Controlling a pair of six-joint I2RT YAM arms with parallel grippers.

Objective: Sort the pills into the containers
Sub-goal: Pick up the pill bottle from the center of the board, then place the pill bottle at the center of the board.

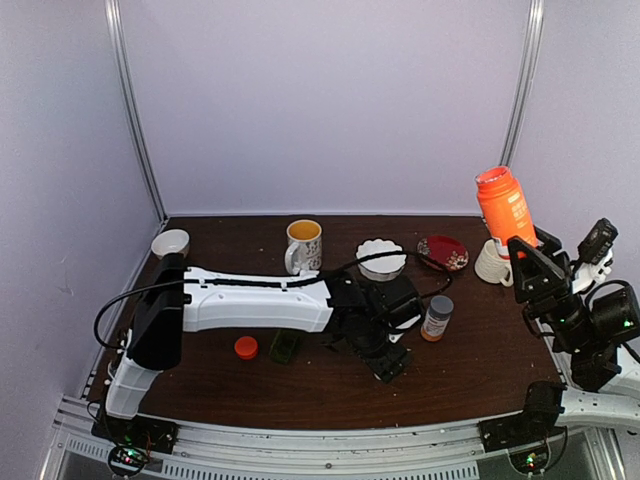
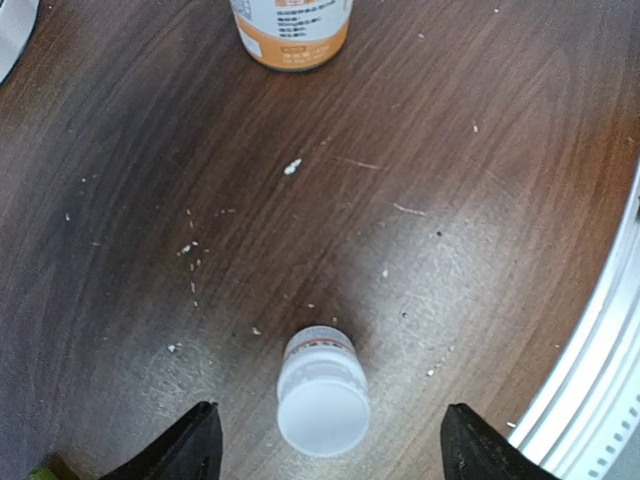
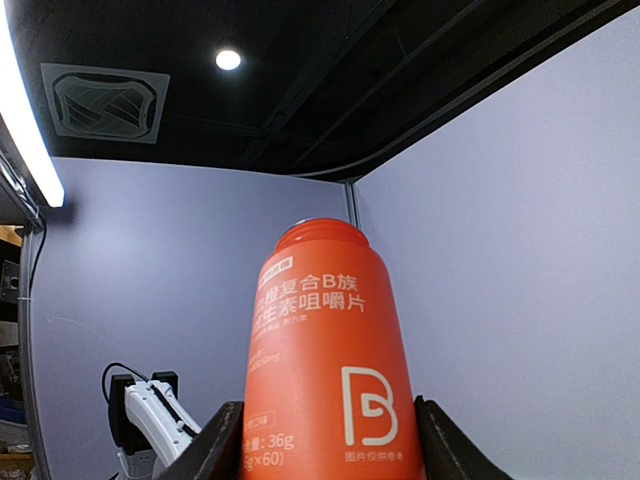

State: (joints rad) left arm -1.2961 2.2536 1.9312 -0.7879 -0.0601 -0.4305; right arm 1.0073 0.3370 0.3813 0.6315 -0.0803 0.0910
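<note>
Low over the counter with the left tool, spread wide, gripping nothing, straddling a white bottle without touching. Up in the air with the right tool, clamped on an orange bottle. Left of the left tool, see the pill box on the counter, just beside a cap.

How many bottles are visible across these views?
3. The orange bottle is gripped by the right gripper, raised at far right. A grey-capped bottle stands beside the left arm. A small white bottle sits within the open left gripper. Others may hide under that arm.
</note>
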